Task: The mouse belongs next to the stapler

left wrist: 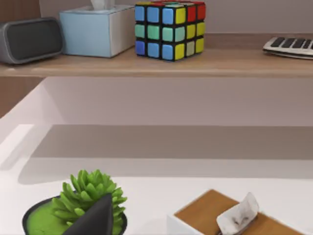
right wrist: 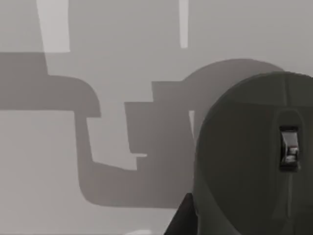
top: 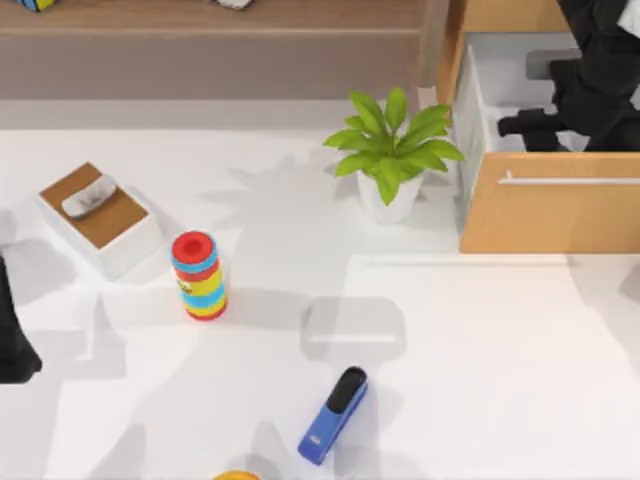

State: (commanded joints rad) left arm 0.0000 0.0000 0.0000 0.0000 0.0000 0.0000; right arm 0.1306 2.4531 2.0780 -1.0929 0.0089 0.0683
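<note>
The blue stapler with its black end lies slanted on the white table, front centre. The dark grey domed mouse looms very close in the right wrist view, over the pale floor of the open drawer. My right gripper reaches into that drawer at the back right, right at the mouse. Whether it grips the mouse cannot be made out. My left arm stays parked at the table's left edge.
A striped canister stands left of centre. Behind it is a wood-topped white box with a white tissue sticking out. A potted plant stands beside the drawer. The back shelf holds a colour cube, a tissue box and a speaker.
</note>
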